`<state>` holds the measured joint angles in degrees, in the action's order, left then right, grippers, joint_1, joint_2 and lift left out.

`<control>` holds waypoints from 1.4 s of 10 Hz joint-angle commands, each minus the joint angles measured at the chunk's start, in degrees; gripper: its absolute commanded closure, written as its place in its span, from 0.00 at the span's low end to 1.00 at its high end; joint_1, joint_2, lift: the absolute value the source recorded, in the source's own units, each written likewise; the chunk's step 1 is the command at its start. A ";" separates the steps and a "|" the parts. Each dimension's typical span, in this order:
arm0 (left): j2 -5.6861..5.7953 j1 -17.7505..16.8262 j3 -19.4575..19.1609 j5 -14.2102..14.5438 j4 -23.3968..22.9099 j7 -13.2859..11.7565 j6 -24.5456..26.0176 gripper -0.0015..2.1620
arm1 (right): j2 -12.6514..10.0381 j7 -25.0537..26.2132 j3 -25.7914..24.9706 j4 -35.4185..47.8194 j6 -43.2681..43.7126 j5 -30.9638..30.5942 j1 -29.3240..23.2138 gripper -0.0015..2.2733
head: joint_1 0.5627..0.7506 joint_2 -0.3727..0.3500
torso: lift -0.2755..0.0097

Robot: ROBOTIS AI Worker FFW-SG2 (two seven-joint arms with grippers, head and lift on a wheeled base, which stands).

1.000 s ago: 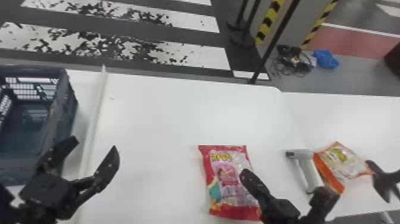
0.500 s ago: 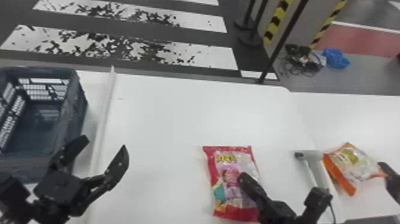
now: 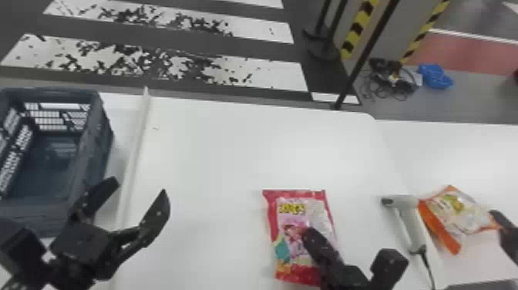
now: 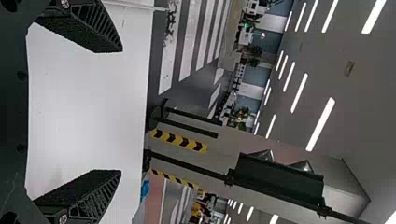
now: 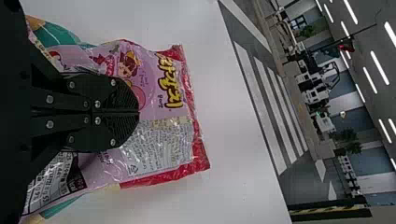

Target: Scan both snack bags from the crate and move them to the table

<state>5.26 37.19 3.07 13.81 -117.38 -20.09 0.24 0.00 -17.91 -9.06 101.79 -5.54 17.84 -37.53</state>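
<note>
My right gripper (image 3: 306, 233) is at the near middle of the head view, over the pink-and-red snack bag (image 3: 285, 243). In the right wrist view the right gripper (image 5: 138, 112) is shut on this snack bag (image 5: 161, 140), its printed panel spreading beyond the fingertips; whether it touches the table I cannot tell. The orange-and-white snack bag (image 3: 454, 210) lies at the right, beside the white scanner (image 3: 410, 220). Left of the pink bag my left gripper (image 3: 137, 189) stands open with nothing held; in the left wrist view the left gripper (image 4: 122, 109) shows its fingers wide apart.
The dark blue crate (image 3: 94, 154) stands at the far left, close behind the left gripper. A raised white strip (image 3: 135, 154) runs between it and the white table (image 3: 246, 150). A dark object (image 3: 507, 235) reaches the orange bag from the right edge. The scanner's cable trails toward the front.
My right gripper and the pink bag have moved slightly left together, relative to the table. The head view has shifted a little, so the crate and scanner appear farther right.
</note>
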 commanded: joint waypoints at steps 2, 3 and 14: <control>0.10 0.78 -0.35 0.08 -0.13 -0.30 -0.98 0.03 | -0.05 2.62 0.00 -1.86 2.06 -1.84 1.85 0.90 | 0.70 0.25 | 0.66; 0.19 0.78 0.01 -0.01 -0.31 -0.39 -0.98 0.03 | -0.05 3.85 -1.14 -2.91 2.42 -2.37 3.43 0.90 | 0.70 0.24 | 0.66; 0.28 2.45 1.24 -2.47 -5.06 1.64 -2.21 0.03 | -0.05 -12.68 -22.23 23.98 -23.25 7.30 -6.77 0.02 | 0.70 0.14 | 0.66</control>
<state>5.49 39.57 4.34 11.45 -122.39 -18.56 -1.91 0.00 -30.54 -28.50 126.78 -27.59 24.76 -45.66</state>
